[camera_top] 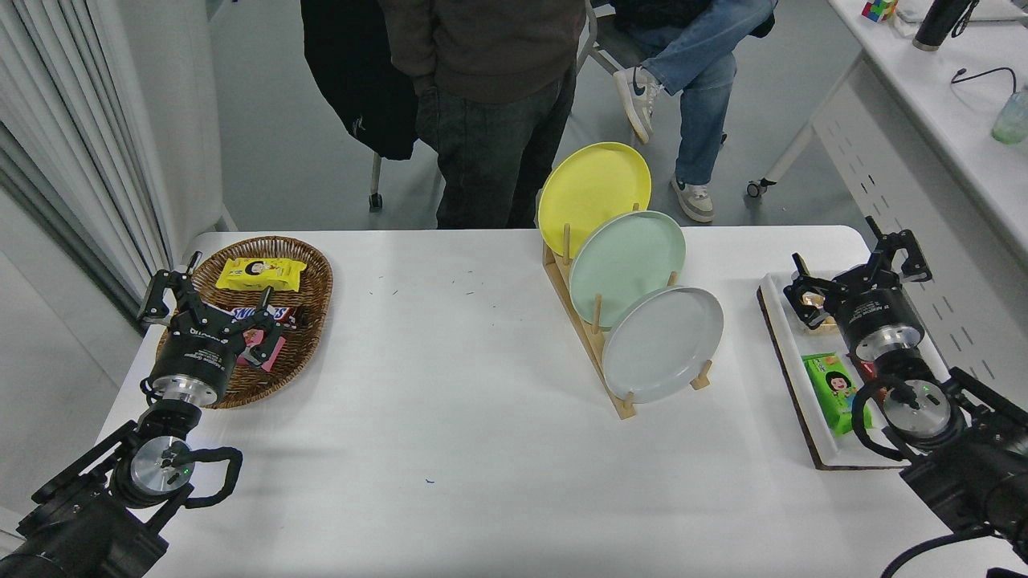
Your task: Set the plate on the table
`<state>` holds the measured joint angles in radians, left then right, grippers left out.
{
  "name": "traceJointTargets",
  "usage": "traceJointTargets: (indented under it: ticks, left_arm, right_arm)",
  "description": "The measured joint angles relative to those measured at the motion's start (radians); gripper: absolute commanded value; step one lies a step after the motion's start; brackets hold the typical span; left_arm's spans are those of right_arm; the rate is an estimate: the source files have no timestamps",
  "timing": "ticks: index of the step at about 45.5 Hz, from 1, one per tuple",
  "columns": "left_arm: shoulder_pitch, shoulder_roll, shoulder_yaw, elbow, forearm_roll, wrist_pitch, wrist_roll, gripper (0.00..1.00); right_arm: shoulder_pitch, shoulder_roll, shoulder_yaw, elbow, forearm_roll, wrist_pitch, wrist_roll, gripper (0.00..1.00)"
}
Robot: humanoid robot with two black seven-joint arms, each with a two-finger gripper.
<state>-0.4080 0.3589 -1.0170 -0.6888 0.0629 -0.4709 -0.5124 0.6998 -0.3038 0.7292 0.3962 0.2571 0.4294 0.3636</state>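
Observation:
The light-grey plate (663,344) stands on edge in the front slot of a wooden rack (590,341) on the white table (450,417). Behind it stand a mint-green plate (628,263) and a yellow plate (593,195). My right gripper (853,269) is open and empty over the white tray at the right, well to the right of the grey plate. My left gripper (205,293) is open and empty, parked over the wicker basket at the lower left.
A wicker basket (309,273) with snack packs sits at the left. A white tray (783,337) with a green pack (835,391) sits at the right edge. A person (482,96) stands at the far side; another sits beside. A white desk (948,88) is at the far right.

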Motion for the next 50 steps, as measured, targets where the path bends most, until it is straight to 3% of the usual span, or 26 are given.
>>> traceJointTargets:
  ticks: [50]
  left_arm:
    - [0.000,0.000,0.000,0.000,0.000,0.000,0.000,0.98]
  right_arm:
    - [0.029,-0.009,-0.016,0.004,-0.003,0.000,0.000,1.00]
